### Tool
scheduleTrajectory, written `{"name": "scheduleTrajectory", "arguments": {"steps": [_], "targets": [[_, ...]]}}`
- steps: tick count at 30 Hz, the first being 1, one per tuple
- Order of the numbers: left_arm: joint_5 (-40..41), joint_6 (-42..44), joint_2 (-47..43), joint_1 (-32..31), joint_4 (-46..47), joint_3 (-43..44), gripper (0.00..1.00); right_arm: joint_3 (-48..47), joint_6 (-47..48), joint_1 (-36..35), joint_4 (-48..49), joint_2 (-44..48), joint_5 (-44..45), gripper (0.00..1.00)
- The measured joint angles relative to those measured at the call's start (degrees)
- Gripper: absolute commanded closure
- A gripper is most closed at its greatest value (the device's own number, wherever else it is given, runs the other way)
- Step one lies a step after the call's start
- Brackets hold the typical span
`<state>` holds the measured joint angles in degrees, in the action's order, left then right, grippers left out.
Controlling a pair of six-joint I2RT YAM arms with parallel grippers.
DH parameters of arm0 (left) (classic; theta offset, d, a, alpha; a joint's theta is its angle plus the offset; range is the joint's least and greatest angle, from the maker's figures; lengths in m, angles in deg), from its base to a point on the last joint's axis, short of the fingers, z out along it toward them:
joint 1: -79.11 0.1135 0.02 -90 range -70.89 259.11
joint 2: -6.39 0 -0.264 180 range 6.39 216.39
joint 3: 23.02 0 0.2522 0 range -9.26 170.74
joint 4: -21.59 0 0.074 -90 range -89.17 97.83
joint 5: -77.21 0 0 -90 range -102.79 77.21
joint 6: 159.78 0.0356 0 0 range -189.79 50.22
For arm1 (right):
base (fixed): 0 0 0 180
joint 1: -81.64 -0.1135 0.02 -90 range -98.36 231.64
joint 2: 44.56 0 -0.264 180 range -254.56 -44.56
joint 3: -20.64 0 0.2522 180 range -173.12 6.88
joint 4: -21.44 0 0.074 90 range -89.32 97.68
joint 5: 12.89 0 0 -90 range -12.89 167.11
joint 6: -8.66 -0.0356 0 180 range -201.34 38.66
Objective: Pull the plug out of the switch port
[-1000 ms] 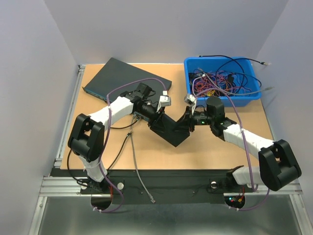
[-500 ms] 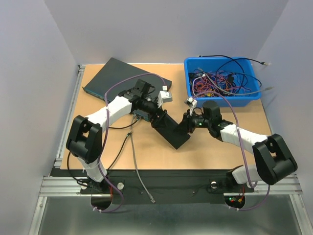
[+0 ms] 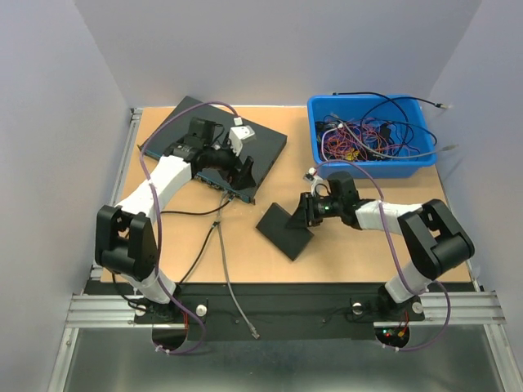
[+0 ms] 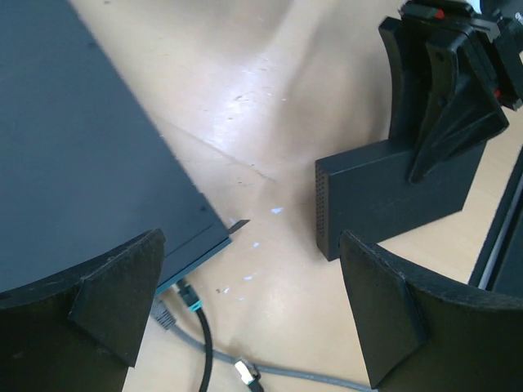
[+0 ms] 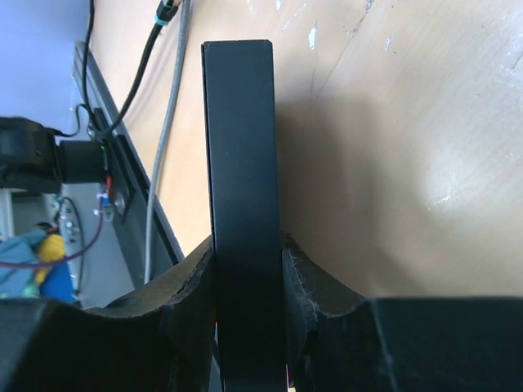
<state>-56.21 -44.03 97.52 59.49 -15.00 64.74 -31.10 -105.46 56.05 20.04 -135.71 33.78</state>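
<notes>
The left claw (image 4: 250,249) is released, its fingers spread wide. It hangs over the front corner of the flat dark metal switch (image 3: 192,126), which lies at the far left of the wooden counter (image 3: 359,253). At that corner a teal-collared plug (image 4: 186,304) on a black cable (image 4: 203,351) meets the switch's front face, just beside a grey plug (image 4: 165,315). I cannot tell whether either one is seated in a port. A grey cable (image 3: 225,269) runs from there toward the counter's near edge.

The right claw (image 3: 305,211) is clenched on one end of a small black vented box (image 3: 283,233), with a finger pressed to each broad face. The box sits well apart from the switch, near the middle of the counter. A blue plastic bin (image 3: 372,169) of tangled wires stands at the far right.
</notes>
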Motion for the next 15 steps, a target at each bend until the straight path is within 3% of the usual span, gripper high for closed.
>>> {"name": "scheduleTrajectory", "arguments": {"steps": [3, 11, 15], "targets": [[0.79, 0.02, -1.25, 1.75, 0.28, 0.0, 0.01, -0.74, -1.6, 0.0, 0.5, -1.44, 0.35, 0.72], [6.16, 1.51, -3.82, 2.05, 1.42, -3.34, 0.01, -2.67, -3.43, -0.33, 1.18, -3.02, 6.23, 0.53], [9.7, 3.04, -4.63, 2.03, 2.1, -8.09, 0.1, -3.02, -3.63, -0.33, -0.66, -4.61, 12.24, 0.45]]}}
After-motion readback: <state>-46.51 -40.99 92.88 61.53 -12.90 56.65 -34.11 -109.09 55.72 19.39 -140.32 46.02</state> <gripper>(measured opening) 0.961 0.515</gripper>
